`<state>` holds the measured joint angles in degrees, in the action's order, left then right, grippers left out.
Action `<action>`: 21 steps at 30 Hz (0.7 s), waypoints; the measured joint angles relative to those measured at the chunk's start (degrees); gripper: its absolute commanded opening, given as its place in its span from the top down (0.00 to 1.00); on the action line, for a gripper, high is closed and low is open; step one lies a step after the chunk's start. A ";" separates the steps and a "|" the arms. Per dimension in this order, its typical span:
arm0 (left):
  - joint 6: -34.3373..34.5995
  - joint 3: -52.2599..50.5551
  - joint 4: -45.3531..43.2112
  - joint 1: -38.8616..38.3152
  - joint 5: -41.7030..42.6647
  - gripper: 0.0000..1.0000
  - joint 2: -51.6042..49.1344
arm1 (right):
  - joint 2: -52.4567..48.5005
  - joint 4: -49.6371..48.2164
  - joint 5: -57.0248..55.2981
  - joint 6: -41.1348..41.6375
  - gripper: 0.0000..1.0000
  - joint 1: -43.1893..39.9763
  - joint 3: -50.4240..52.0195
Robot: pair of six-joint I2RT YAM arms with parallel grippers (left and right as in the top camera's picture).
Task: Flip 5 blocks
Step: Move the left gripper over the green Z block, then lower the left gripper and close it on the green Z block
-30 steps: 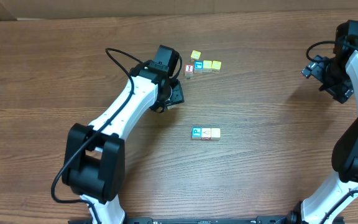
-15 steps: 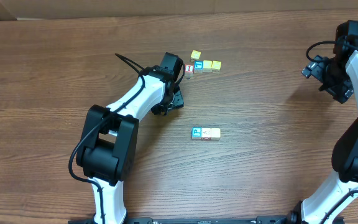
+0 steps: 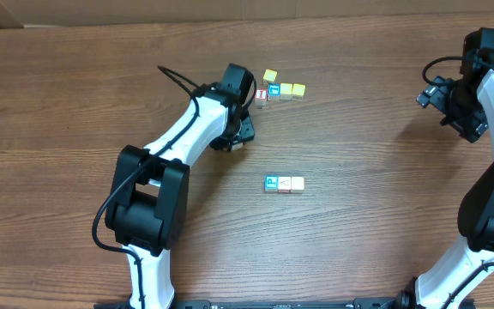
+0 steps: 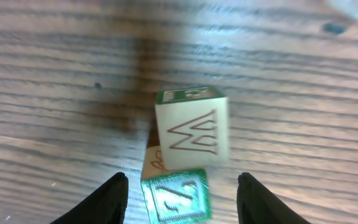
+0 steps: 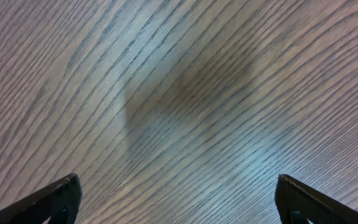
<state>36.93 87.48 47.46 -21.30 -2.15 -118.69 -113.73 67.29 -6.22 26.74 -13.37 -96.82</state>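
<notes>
Reaching toward the far middle of the wooden surface (image 3: 376, 197), the left arm is holding its pincer (image 4: 182, 200) partly open. In the left wrist view its two dark fingers (image 4: 114, 200) are standing on either side of a green-faced block (image 4: 176, 198) bearing a Z-like mark. Strips of wood grain are showing between that block and each fingertip, so the pincer is bracketing it without gripping anything.

Just beyond the green-faced block, and touching or nearly touching it, a cream block (image 4: 191, 127) is sitting slightly blurred and showing a red outlined letter. From overhead the arm's wrist is covering the green-faced block. Beside the wrist, a teal block (image 3: 274, 91) and two yellowish blocks (image 3: 292, 89) are lying in a short row, and another yellowish block (image 3: 269, 76) is sitting just behind them.

Well apart from that group, nearer the middle of the surface, three more blocks are lying side by side and touching: a teal P block (image 3: 271, 183), a whitish block (image 3: 285, 184) and a tan block (image 3: 297, 184).

The right pincer (image 5: 176, 194) is gaping fully wide over bare wood at the far right, with nothing between its fingertips.
</notes>
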 measured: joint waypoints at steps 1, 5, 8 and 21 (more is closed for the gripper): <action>0.00 0.85 0.68 0.00 -0.02 0.50 0.00 | 0.00 -0.02 0.00 -0.02 0.00 0.00 0.02; 0.00 1.99 2.25 0.00 -0.02 0.50 0.00 | 0.00 0.02 0.00 0.00 0.00 0.00 0.00; 0.00 1.90 2.73 0.00 -0.11 0.51 0.00 | 0.00 0.00 0.02 0.00 0.00 0.00 0.00; 0.00 -0.74 1.42 -0.11 -0.26 0.63 -0.11 | 0.00 0.00 0.00 -0.02 0.00 0.00 0.02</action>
<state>36.93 86.74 48.88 -21.41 -2.42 -118.80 -113.73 67.29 -6.22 26.72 -13.37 -96.79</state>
